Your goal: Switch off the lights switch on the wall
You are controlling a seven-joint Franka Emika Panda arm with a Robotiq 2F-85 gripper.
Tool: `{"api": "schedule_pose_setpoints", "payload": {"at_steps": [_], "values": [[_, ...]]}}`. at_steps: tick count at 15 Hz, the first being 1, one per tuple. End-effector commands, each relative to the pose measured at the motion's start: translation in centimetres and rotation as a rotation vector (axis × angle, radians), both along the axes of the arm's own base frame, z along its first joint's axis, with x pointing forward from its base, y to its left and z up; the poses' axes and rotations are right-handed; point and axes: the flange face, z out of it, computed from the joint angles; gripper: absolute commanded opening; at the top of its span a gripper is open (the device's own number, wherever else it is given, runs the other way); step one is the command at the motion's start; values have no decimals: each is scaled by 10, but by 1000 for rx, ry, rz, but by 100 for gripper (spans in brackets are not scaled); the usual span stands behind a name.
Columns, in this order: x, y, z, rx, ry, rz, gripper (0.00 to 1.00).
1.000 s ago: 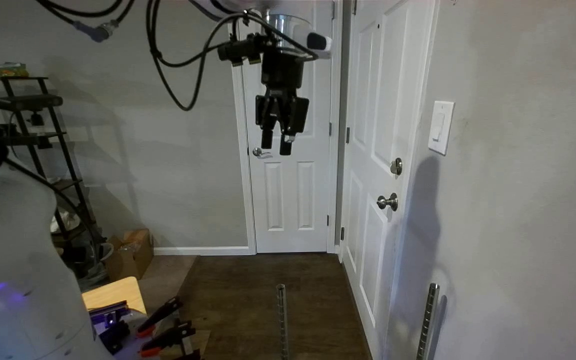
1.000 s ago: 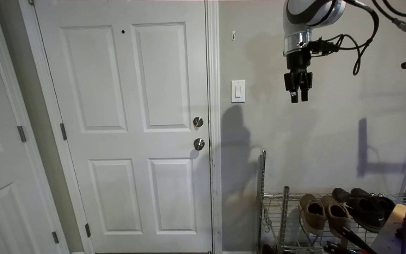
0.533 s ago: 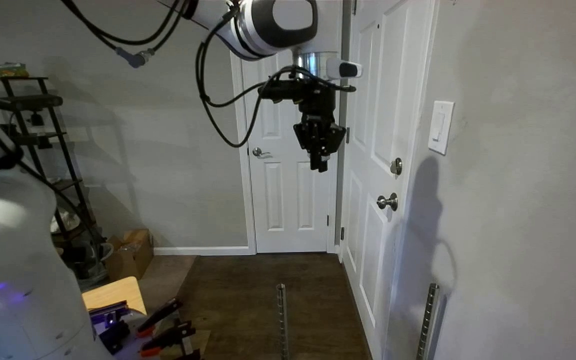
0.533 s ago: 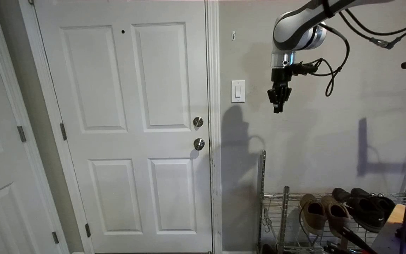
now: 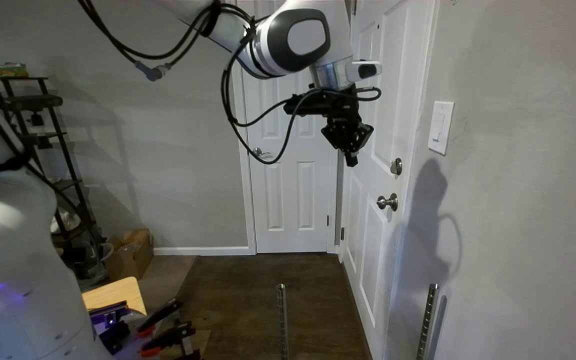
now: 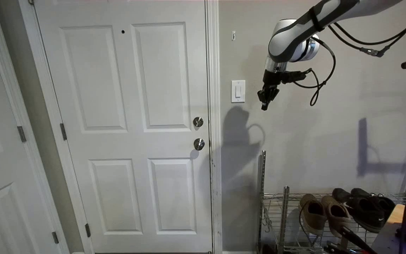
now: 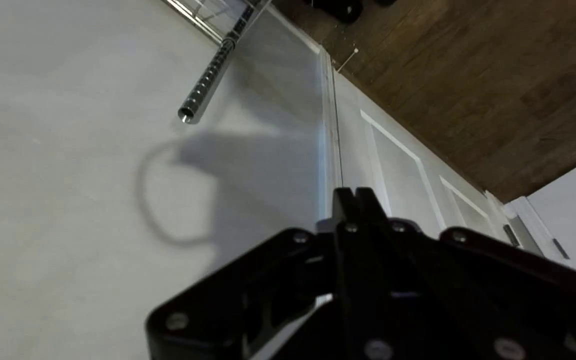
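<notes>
The lights switch [image 5: 441,127] is a small white upright plate with one rocker, fixed to the grey-beige wall [image 5: 518,210] beside the door frame. It shows in both exterior views and is out of view in the wrist view. My black gripper [image 6: 264,107] hangs apart from the switch, in that exterior view to its right with the tips slightly below the plate's bottom edge. It is tilted, tips pointing down and toward the switch's side. In the wrist view the two fingertips [image 7: 344,200] lie against each other with nothing between them: the gripper is shut.
A white panelled door [image 6: 167,144] with a round silver knob [image 6: 198,144] and a lock above it adjoins the switch. Below the gripper stands a wire rack [image 6: 273,208] with upright metal posts and shoes [image 6: 312,215]. Loose cables [image 5: 268,160] loop from the arm.
The arm has swung closer to the switch and come somewhat lower. The gripper has gone from hanging straight down to tilted. Its fingers, apart one second ago, have shut.
</notes>
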Motion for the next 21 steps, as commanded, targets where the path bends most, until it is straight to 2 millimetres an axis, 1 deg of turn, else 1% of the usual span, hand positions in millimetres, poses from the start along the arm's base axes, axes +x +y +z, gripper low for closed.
{"api": "schedule_pose_setpoints", "payload": {"at_steps": [1,5,9,13,16,19,21], "values": [[22,-6,-3,-14,-76,50,8],[43,-6,-3,-49,-133,72,6],[65,-4,2,-75,-175,91,6],[87,-1,1,-83,-185,109,6],[104,0,3,-103,-206,120,6],[120,-2,3,-130,-224,121,7],[130,-9,2,-141,-233,110,6]]}}
